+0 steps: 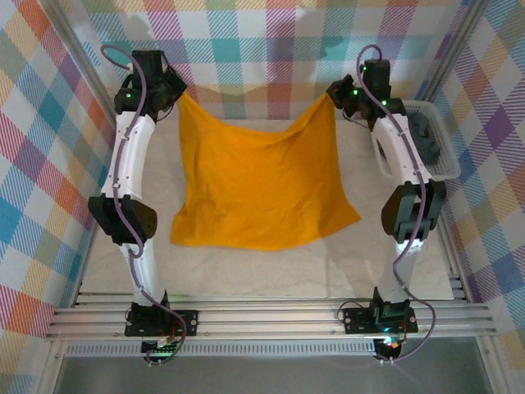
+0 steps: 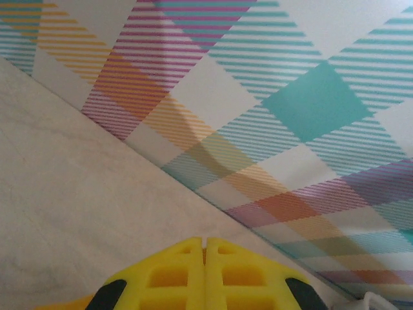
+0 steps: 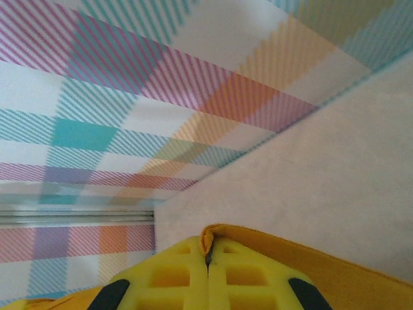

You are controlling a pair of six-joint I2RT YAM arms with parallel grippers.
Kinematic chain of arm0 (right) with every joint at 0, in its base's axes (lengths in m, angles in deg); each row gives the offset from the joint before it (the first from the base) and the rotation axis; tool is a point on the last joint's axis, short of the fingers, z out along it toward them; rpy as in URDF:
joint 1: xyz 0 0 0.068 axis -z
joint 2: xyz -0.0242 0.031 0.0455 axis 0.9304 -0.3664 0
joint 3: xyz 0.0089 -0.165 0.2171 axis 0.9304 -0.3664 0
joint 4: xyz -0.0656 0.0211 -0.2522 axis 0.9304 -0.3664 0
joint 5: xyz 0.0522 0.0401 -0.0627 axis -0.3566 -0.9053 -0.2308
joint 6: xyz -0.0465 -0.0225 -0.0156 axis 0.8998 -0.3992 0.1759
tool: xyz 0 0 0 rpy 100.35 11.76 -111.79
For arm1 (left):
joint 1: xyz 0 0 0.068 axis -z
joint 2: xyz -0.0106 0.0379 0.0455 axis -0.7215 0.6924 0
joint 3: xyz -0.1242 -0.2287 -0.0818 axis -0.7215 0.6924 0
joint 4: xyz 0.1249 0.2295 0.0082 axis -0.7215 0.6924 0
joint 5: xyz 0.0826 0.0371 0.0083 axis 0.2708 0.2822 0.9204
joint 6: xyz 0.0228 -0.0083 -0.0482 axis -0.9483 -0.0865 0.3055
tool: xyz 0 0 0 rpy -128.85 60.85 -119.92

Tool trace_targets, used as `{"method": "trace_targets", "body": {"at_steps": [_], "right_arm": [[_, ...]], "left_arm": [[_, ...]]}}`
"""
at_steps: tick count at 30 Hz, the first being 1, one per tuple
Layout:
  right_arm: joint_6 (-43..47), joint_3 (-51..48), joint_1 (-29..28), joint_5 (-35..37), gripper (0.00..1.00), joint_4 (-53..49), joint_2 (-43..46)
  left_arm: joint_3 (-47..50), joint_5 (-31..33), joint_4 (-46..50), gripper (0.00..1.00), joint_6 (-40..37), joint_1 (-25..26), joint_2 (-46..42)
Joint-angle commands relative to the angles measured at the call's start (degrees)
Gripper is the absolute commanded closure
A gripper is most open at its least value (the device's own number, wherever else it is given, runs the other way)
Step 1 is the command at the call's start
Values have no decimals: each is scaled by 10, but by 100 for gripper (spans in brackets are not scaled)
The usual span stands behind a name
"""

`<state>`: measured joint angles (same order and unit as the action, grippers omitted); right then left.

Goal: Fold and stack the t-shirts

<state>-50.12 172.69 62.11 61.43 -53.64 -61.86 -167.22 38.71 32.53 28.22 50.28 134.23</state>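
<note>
Table (image 1: 246, 275) | orange cloth (image 1: 258, 185) runs far-to-near | left claw (image 1: 178, 97), right claw (image 1: 331, 98) clamped on far corners

Checked cloth walls (image 1: 271, 49) in pink, teal, orange and purple close in a pale, stone-patterned tabletop (image 1: 246, 275) along the left, top and right of the frame. Aluminium posts (image 1: 79, 51) slant up the upper left and upper right corners, and ribbed aluminium rails (image 1: 271, 318) cross the bottom. The light is soft and even, with faint shadows on the tabletop.
</note>
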Motion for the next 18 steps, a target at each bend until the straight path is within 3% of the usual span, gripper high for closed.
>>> {"method": "trace_targets", "body": {"at_steps": [1,5,9,12,15,18], "right_arm": [[-10,136,23,-43,100,6,1],[-34,231,51,-48,100,-6,-5],[-42,208,82,-54,100,-17,43],[-21,88,94,-42,100,-21,119],[-11,-111,96,-1,100,10,223],[-12,-321,96,48,100,40,323]], "left_arm": [[-92,-28,-41,100,2,-12,-47],[-112,-18,-79,100,-13,-13,-107],[-92,-20,-71,100,-16,-10,-182],[31,-34,-73,100,15,0,-268],[250,-49,-131,100,72,24,-387],[427,-54,-115,100,109,54,-477]]}}
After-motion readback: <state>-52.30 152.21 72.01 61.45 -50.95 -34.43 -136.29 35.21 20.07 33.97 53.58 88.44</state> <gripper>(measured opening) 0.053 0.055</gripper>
